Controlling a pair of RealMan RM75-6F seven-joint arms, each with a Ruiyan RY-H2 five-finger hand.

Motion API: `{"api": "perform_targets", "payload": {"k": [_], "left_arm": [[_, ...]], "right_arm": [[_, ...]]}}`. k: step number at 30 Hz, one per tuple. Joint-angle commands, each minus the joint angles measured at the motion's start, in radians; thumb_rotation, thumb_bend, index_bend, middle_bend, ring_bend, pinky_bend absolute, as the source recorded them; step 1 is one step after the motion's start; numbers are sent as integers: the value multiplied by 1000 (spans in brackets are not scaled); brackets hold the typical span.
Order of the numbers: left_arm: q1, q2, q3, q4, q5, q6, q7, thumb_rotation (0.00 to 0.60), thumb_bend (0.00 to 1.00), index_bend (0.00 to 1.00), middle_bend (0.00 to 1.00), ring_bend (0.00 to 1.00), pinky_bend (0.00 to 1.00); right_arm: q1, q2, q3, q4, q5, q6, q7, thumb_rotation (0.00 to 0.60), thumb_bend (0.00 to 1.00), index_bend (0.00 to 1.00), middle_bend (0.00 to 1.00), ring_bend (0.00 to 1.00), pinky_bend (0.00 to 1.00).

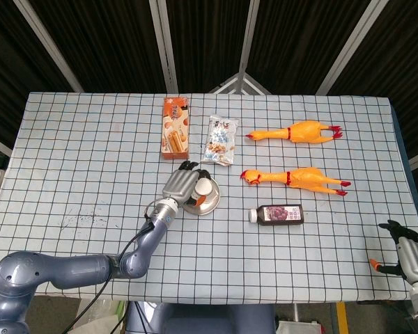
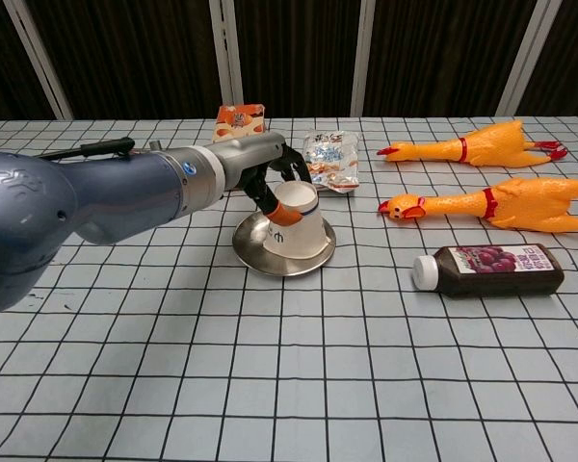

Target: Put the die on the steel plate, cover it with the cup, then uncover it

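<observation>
The left hand [image 2: 275,183] grips the inverted paper cup [image 2: 300,222], which stands on the steel plate [image 2: 255,245] near the table's middle. The die is out of sight. The right hand [image 1: 407,254] hangs at the table's near right edge, fingers loosely curled around nothing.

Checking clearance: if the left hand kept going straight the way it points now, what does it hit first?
It already grips the cup on the plate. The left hand points toward the table's far side; beyond the cup, the snack bag looks first in line, though depth is unclear.
</observation>
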Motion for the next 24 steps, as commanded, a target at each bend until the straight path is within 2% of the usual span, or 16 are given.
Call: {"api": "perform_targets", "payload": {"k": [1,5,13,18,24], "left_arm": [[1,4,6,1,-3,10,8,600,471,493,388,96,0],[2,1,10,16,5,32,13,600,471,493,382,96,0],[10,-29,37,79,88,88,9,600,471,487,367,96,0],[19,-38,42,97,116,63,-26,600,470,489,375,96,0],[23,-24,34,69,104,-5,-63,600,473,492,376,91,0]], "right_arm": [[0,0,0,0,0,-1,-1,600,231,205,100,105,0],[0,0,-2,-3,-1,-1,-1,600,231,205,101,105,0],[3,1,-3,-3,3,-9,-5,600,231,205,101,105,0],[5,1,-4,-5,7,-12,-8,600,231,205,101,105,0],[6,2,-4,-6,9,-14,-11,600,231,205,101,105,0]]}}
